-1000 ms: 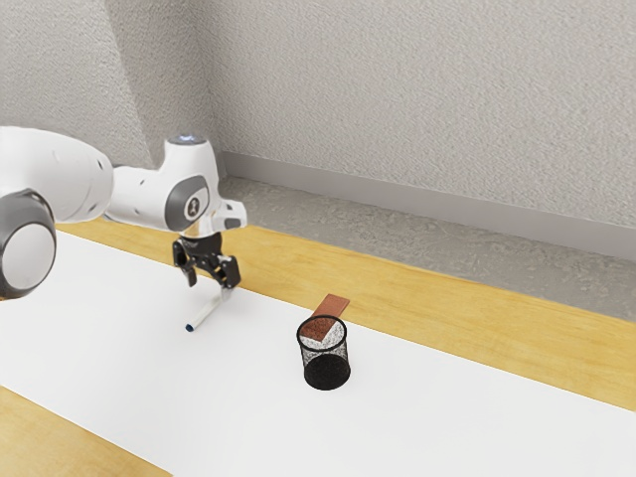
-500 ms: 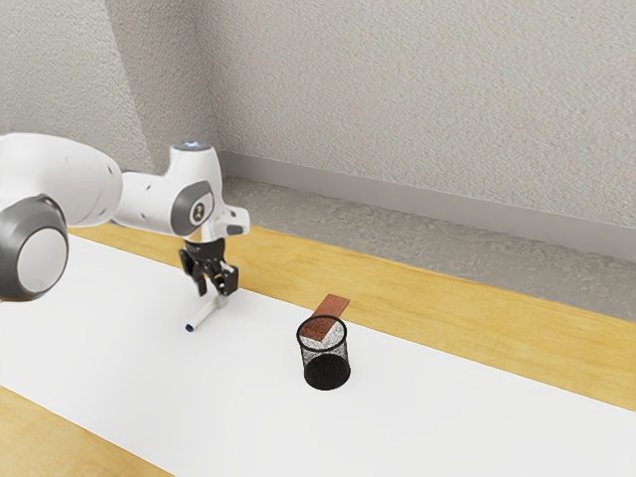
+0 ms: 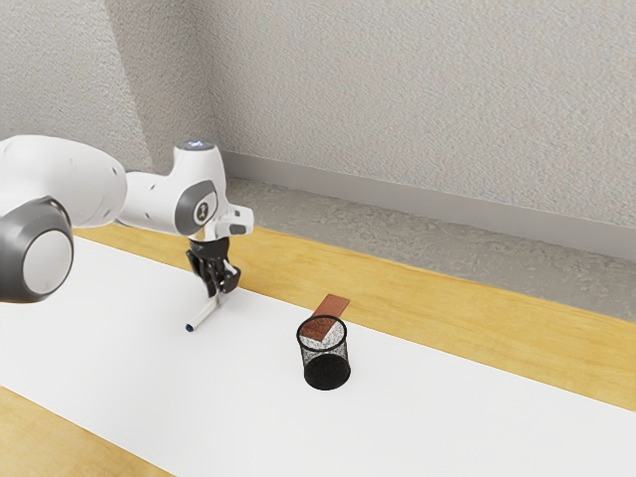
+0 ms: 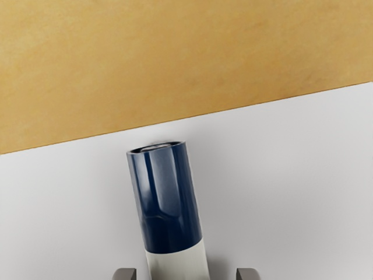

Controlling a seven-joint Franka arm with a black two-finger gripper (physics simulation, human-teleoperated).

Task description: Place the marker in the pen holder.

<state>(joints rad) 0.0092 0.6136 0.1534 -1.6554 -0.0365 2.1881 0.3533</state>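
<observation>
1. A white strip (image 3: 427, 427) crossed the table (image 3: 497, 308).
2. The pincer (image 3: 221, 292) had narrowed, its fingers apart astride the marker (image 3: 203, 317).
3. The marker lay to the exterior view's left of the pen holder (image 3: 326, 374).

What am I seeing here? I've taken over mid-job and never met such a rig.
The machine is a white, jointed robot arm with a black two-finger gripper. The exterior view comes from a camera at the arm's side; the wrist view comes from one on its hand, close over the work. A slim white marker with a dark blue end lies on the white strip. A round black mesh pen holder stands there too, near a flat reddish-brown rectangle. Nothing is held: the gripper is open, with gaps on both sides of the marker.
</observation>
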